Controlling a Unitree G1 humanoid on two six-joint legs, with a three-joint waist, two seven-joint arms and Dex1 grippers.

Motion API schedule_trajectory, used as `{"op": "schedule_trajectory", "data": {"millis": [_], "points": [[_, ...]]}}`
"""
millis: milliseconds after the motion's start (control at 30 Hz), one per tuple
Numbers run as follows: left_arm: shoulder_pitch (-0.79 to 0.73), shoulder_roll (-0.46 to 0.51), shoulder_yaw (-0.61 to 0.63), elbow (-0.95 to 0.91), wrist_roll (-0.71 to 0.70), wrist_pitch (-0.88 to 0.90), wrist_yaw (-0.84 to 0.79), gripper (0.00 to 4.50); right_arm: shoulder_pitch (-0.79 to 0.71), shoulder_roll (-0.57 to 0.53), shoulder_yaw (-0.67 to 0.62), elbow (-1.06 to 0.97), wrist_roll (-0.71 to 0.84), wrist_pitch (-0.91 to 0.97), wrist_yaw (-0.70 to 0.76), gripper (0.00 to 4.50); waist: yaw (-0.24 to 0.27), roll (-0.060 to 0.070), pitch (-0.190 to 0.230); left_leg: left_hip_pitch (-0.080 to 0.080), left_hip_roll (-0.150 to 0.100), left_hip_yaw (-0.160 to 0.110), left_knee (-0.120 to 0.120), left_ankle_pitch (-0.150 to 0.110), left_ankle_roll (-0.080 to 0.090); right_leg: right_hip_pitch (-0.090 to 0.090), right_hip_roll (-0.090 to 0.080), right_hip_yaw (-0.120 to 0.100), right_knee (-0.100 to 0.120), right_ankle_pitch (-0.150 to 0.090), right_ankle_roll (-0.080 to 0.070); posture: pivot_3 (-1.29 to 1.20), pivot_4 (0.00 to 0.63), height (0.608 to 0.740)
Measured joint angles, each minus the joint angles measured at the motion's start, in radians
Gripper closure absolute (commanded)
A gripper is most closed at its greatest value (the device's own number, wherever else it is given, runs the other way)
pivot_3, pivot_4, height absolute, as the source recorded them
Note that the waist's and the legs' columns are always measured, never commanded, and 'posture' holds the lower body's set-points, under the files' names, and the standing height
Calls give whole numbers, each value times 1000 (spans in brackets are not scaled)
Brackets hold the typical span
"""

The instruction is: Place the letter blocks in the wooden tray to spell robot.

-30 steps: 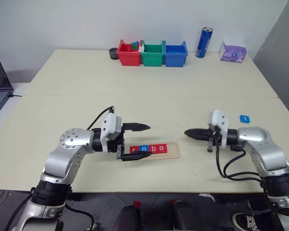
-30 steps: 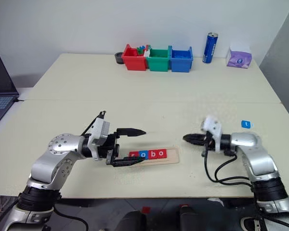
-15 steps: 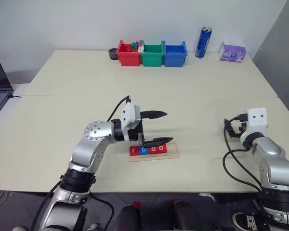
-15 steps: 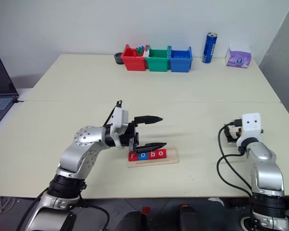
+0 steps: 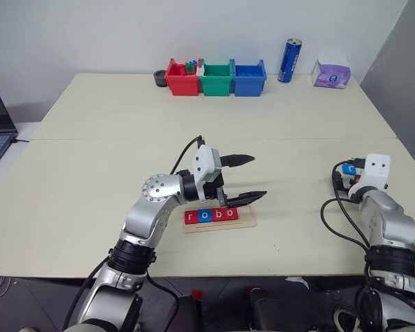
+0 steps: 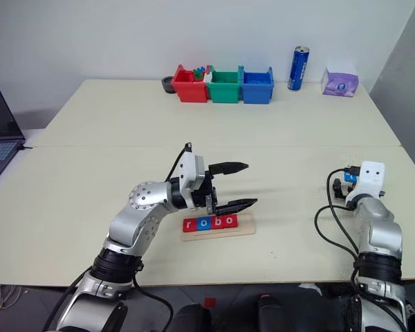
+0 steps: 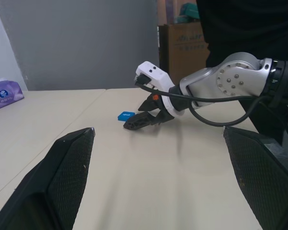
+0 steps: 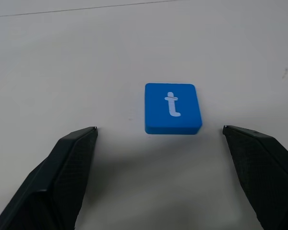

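Head views: tray lies near the front edge of the table. It holds four blocks reading r-o-b-o (red, blue, red, red), with one bare slot at the 3 o'clock end. Left gripper hangs just above that end, jaws spread wide, holding nothing. The t block lies well apart at 3 o'clock of the tray, just in front of the right gripper.

Left wrist view: both fingers far apart, nothing between them; across the table the right gripper points at the blue t block.

Right wrist view: t block flat on the table, letter up, between the wide-open fingers but beyond their tips, untouched.

Judgement: four of five placed; t not yet picked up, then goes in the last slot.
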Motion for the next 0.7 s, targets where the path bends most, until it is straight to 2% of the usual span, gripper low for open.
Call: {"op": "schedule_trajectory", "data": {"millis": [233, 367, 467, 667, 700], "points": [[0, 9, 0, 0, 0, -5, -5, 0, -99, -46, -7, 206, -1, -86, -38, 46, 2, 0, 0, 0, 0, 1, 0, 0, 0, 0, -1, 0, 0, 0, 0, 0, 150, 740], [0, 16, 0, 0, 0, -9, -9, 0, -120, -56, -8, 250, -1, -108, -58, 46, 2, 0, 0, 0, 0, 1, 0, 0, 0, 0, -1, 0, -1, 0, 0, 0, 150, 740], [0, 17, 0, 0, 0, -10, -12, 0, -120, -51, -8, 250, 11, -111, -64, 671, 2, 0, 0, 0, 0, 1, 0, 0, 0, 0, -1, 0, -1, 0, 0, 0, 150, 740], [0, 20, 0, 0, 0, -11, -18, 0, -97, -23, -5, 194, 23, -96, -69, 2836, 2, 0, 0, -1, 1, 0, 0, 0, 0, 0, -1, 0, -1, 0, 0, 0, 150, 740], [0, 20, 0, 0, 0, -11, -18, 0, -87, -19, -4, 176, 22, -91, -72, 3059, 3, 0, 0, -1, 1, 0, 0, 0, 0, 0, -1, 0, -1, 0, 0, 0, 150, 740]]}}
